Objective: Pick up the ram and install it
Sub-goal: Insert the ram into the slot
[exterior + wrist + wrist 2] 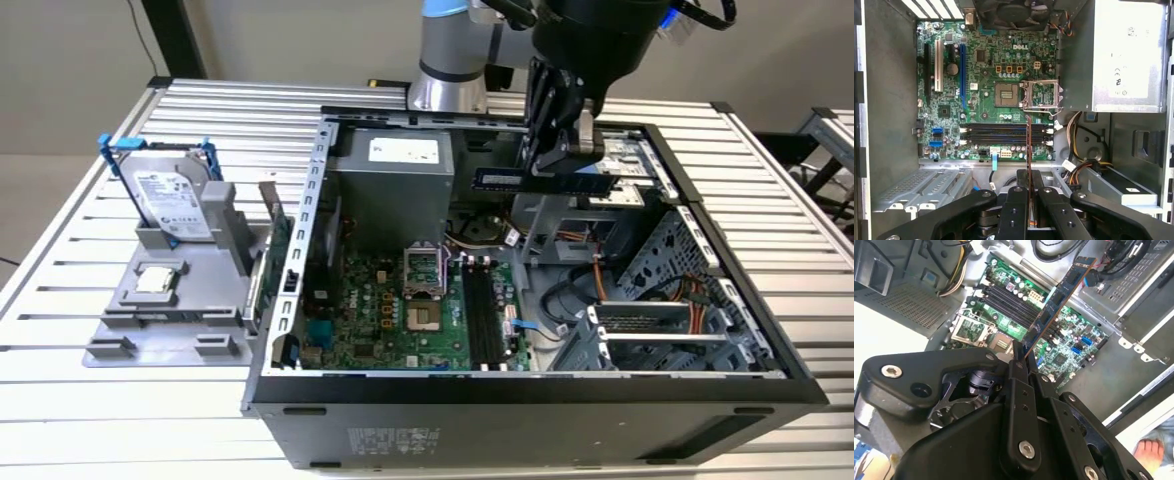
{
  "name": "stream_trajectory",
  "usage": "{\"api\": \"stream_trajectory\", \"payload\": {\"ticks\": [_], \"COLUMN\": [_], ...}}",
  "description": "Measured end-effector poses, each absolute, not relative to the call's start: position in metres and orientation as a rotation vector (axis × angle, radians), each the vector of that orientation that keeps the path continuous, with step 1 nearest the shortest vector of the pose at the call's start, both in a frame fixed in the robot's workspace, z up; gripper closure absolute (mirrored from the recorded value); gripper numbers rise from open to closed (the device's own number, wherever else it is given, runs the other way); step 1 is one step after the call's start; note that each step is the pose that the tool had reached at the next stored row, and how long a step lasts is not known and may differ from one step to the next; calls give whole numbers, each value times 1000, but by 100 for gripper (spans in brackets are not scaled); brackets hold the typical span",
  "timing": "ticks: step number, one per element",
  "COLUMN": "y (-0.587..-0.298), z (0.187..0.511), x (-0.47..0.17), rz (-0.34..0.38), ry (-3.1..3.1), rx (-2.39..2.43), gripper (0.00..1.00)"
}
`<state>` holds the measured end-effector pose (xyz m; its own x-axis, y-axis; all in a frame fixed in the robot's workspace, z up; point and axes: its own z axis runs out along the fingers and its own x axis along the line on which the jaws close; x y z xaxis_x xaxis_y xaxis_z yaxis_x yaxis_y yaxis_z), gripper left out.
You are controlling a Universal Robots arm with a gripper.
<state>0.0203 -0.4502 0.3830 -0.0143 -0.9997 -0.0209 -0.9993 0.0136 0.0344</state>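
One stick, the ram, hangs clamped in the closed gripper. It sits high over the far part of the open computer case, well clear of the motherboard below. Its long axis lies level and runs across the exterior view from left to right, while the memory slots run from far to near. In the first wrist view the ram shows as a thin edge crossing the slots roughly squarely, so I judge stick and slots not yet aligned.
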Motion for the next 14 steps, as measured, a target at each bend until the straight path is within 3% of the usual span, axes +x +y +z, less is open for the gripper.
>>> {"api": "stream_trajectory", "payload": {"ticks": [14], "y": [-450], "z": [383], "x": [20], "rz": [-62], "ry": [-2345], "rx": [2079], "gripper": [100]}}
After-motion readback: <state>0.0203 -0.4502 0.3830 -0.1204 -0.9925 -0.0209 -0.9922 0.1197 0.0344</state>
